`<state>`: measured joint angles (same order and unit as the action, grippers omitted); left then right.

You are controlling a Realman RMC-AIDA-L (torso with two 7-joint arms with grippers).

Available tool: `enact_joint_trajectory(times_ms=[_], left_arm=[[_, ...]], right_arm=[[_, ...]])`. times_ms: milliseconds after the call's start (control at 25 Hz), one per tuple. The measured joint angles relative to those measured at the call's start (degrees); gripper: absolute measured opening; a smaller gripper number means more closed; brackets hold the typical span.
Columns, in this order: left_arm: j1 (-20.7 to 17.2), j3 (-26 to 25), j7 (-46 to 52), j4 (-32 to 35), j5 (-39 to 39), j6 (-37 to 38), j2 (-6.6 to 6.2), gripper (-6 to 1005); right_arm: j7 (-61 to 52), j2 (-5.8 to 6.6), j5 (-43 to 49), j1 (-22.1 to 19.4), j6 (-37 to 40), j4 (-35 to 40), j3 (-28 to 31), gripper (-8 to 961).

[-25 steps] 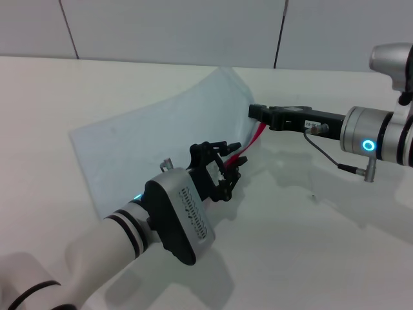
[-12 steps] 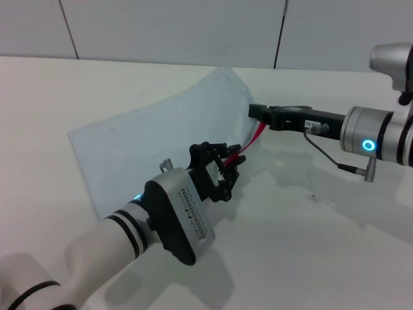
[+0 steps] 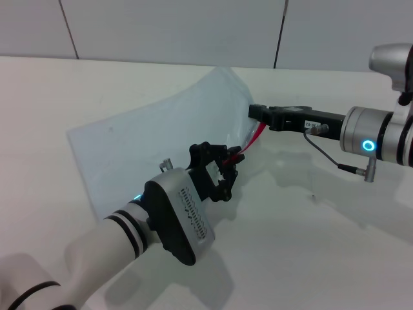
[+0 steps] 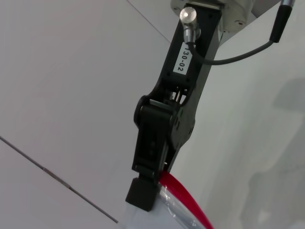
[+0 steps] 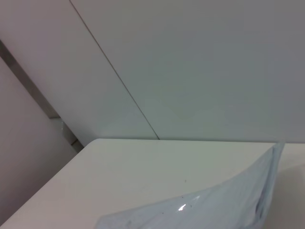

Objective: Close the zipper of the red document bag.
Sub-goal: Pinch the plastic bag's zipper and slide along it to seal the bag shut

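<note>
The red document bag (image 3: pixel 148 142), a floppy translucent pale pouch, lies on the white table (image 3: pixel 310 258) with its right end lifted. Its zipper (image 3: pixel 257 135) is a thin red strip along the edge facing me. My right gripper (image 3: pixel 255 115) reaches in from the right and is shut on the bag's raised corner at the zipper's end. The left wrist view shows that black right gripper (image 4: pixel 152 188) pinching the red zipper (image 4: pixel 186 198) edge. My left gripper (image 3: pixel 227 161) sits lower along the strip, shut on the zipper. The right wrist view shows only the bag (image 5: pixel 214 205) curving up.
A grey panelled wall (image 3: pixel 193 29) runs behind the table. A thin cable (image 3: pixel 326 155) hangs from the right arm above the tabletop.
My left gripper has closed further on the red strip, and the bag's left corner shifted slightly left. The right gripper has held still.
</note>
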<state>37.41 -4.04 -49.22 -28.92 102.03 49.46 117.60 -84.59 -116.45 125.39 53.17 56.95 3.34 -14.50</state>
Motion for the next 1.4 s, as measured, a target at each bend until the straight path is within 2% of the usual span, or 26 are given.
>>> enact_joint_trajectory(times_ms=[600, 1120, 1400], left_arm=[[-0.7, 0.0, 0.0, -0.1, 0.0, 0.5, 0.07, 84], [-1.1, 0.0, 0.0, -0.1, 0.0, 0.4, 0.0, 87], [-1.5, 0.0, 0.0, -0.1, 0.0, 0.3, -0.1, 88]], right_arm=[[1.1, 0.1, -1.2, -1.3, 0.0, 0.6, 0.6, 61], [1.2, 0.35, -5.6, -5.0, 0.0, 4.4, 0.7, 61], [0.1, 0.54, -8.8, -8.7, 0.0, 7.8, 0.9, 62]])
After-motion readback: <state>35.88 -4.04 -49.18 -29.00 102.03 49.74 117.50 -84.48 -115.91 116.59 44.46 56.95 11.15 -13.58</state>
